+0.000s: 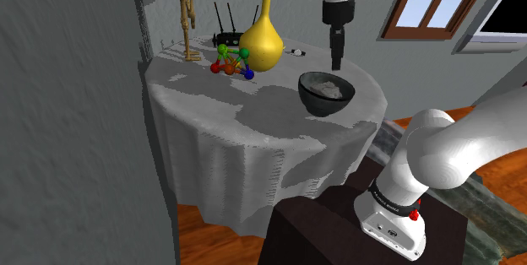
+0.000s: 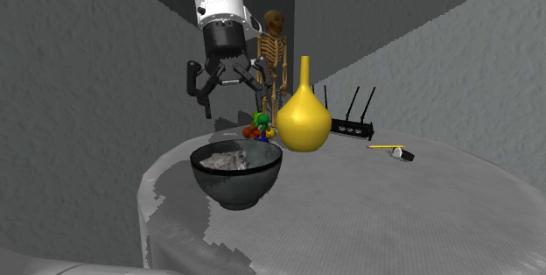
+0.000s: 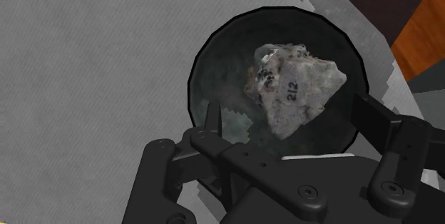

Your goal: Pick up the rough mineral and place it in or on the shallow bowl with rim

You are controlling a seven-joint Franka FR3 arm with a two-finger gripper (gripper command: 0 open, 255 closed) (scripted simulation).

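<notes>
Rough pale-grey mineral lump [image 3: 296, 87], brownish crust at one end, "212" marked on face, lying inside dark shallow rimmed bowl [image 3: 214, 65], long axis approx level across bowl, black gripper [image 2: 234, 109] above, fingers apart, nothing held.

I'm seeing the gripper [image 1: 337, 61] hanging above the dark bowl [image 1: 317, 105] — the grey mineral [image 1: 328, 90] is lying inside it — while 1 yellow vase [image 1: 262, 45] is standing nearby on the draped table [image 1: 228, 137].
</notes>
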